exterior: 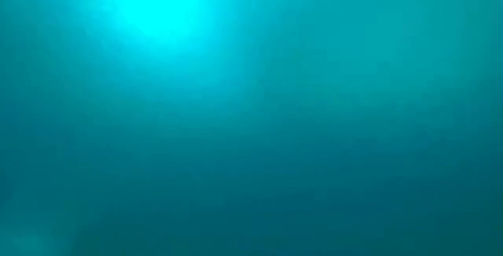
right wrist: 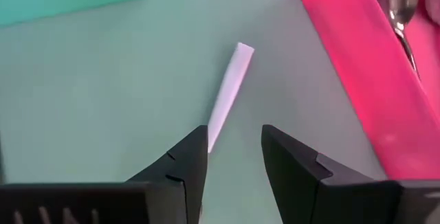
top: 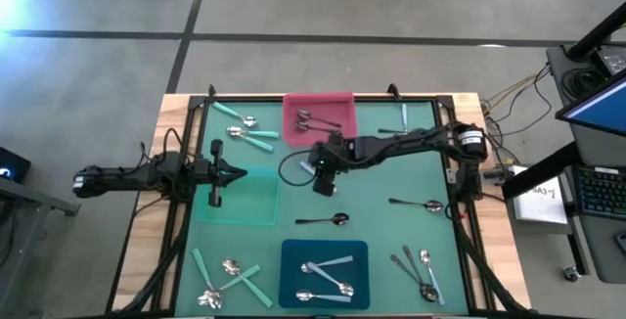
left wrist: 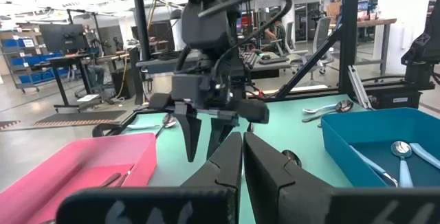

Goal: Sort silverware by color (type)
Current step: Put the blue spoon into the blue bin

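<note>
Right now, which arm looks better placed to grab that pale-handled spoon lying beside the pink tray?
The right. Its gripper hangs open directly over the spoon's pale handle, while the left gripper waits shut over the green tray.

— What sits on the teal table [top: 391,177]?
— A pink tray [top: 333,112] at top centre, a green tray [top: 252,202] centre-left, a blue tray [top: 293,258] at bottom centre.
— And right of it?
— A keyboard [top: 599,192].

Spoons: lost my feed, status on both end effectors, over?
Right end effector open, poised over a pale-handled spoon beside the pink tray. Left end effector shut, empty, over the green tray. Nothing blocking.
</note>
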You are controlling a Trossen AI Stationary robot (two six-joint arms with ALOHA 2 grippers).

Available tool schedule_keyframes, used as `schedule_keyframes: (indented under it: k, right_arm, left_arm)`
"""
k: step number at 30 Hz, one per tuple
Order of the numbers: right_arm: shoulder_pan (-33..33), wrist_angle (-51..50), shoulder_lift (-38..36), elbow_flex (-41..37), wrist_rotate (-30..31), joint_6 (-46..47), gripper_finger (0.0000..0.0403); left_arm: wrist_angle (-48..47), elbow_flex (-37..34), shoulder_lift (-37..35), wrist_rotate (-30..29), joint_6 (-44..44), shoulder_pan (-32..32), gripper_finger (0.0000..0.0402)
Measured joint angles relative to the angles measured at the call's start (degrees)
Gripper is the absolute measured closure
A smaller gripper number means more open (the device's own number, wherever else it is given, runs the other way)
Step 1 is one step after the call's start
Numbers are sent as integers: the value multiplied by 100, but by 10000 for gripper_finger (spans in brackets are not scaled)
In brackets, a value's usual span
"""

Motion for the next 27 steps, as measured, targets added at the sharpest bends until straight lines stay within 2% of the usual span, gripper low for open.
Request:
schedule_keyframes:
  k: [18, 27]
  right_arm:
    - [70, 77, 310, -93, 29, 790, 271]
    - [184, 276, 807, -98, 24, 803, 271]
  left_arm:
    - [0, 0, 0, 2, 0, 1, 402]
    - [-2, 0, 0, 1, 0, 2, 402]
